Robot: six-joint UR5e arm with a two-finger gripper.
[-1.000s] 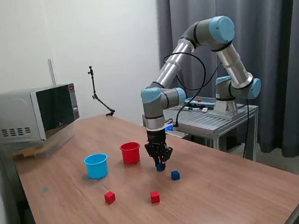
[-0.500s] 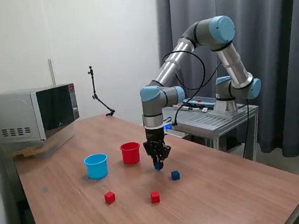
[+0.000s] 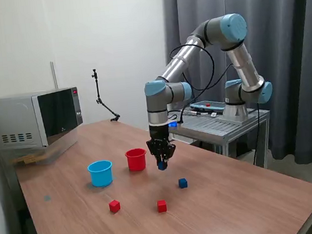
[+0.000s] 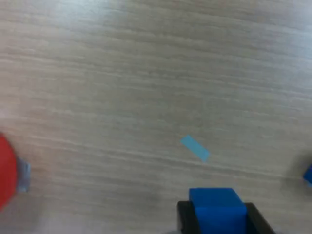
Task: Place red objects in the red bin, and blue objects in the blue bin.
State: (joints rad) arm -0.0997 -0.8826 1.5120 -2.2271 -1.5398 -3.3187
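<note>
Light blue cup [image 3: 100,172] and red cup [image 3: 136,159] sit at the exterior view's left of the gripper [image 3: 161,164], red cup nearest. Gripper is clamped on a blue cube [image 4: 217,209], held clear above the wooden table [image 3: 242,197]. Second blue cube [image 3: 182,183] and two red cubes [image 3: 114,206] [image 3: 162,206] lie on the table.

A: Can any text, label, brand or number be read here?

B: No. The microwave [image 3: 31,120] has a small red-lit spot [image 3: 75,92] at the upper corner of its front, too small to make out as digits.

A: And the close-up from the wrist?

B: A small light blue strip [image 4: 195,147] lies on the wooden table [image 4: 146,73]. It carries no writing.
</note>
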